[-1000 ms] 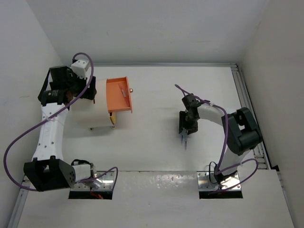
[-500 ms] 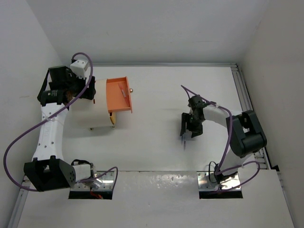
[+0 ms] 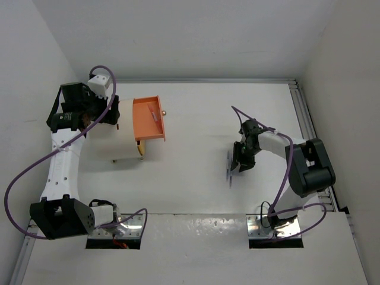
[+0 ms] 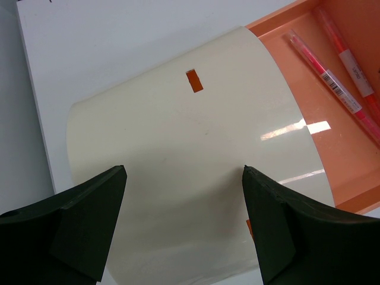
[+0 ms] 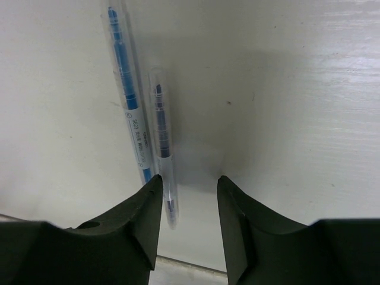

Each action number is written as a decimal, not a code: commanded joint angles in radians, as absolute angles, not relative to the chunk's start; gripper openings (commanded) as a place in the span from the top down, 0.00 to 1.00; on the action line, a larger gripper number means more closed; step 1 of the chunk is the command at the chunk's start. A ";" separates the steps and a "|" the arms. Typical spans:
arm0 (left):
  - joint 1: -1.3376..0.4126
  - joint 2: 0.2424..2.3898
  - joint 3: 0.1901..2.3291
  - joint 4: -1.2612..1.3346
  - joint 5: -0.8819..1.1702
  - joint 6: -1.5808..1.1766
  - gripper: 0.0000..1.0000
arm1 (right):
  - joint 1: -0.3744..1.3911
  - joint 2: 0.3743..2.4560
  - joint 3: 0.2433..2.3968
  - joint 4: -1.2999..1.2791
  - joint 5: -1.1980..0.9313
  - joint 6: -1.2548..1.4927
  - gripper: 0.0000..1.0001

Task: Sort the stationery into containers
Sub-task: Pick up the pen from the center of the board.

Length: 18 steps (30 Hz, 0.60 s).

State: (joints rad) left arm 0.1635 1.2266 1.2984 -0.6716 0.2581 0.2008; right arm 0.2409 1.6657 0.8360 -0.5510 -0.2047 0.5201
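1. Straddling the dark blue pen [image 5: 161, 130] on the worktop [image 5: 285, 89], the right claw [image 5: 187, 184] stands partly open, holding nothing; the pen lies close by one finger, so closing may roll it or nip only its end.
2. A lighter blue pen [image 5: 127, 95] just beside could get pinched too.
3. Left claw [image 4: 184, 172] gapes wide, empty, over the cabinet [image 4: 190, 154]; the open orange drawer [image 3: 148, 119] sits close by rightward.
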 commanded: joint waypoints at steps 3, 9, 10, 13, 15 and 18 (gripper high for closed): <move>0.176 1.243 1.279 -0.733 0.235 0.216 0.14 | 0.256 1.686 0.857 -0.520 -0.143 0.508 0.60; 0.176 1.246 1.276 -0.735 0.230 0.219 0.14 | 0.268 1.713 0.891 -0.517 -0.084 0.505 0.63; 0.176 1.247 1.276 -0.735 0.229 0.219 0.15 | 0.268 1.718 0.896 -0.517 -0.089 0.505 0.63; 0.176 1.244 1.273 -0.735 0.226 0.221 0.15 | 0.276 1.720 0.902 -0.520 -0.074 0.505 0.63; 0.175 1.246 1.272 -0.735 0.227 0.221 0.15 | 0.278 1.720 0.900 -0.522 -0.068 0.500 0.65; 0.176 1.246 1.278 -0.733 0.229 0.221 0.15 | 0.276 1.718 0.899 -0.525 -0.051 0.488 0.71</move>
State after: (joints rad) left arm 0.1635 1.2266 1.2984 -0.6716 0.2577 0.2012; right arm 0.2729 1.7050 0.8776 -0.5507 -0.1116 0.5121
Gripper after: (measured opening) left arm 0.854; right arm 0.309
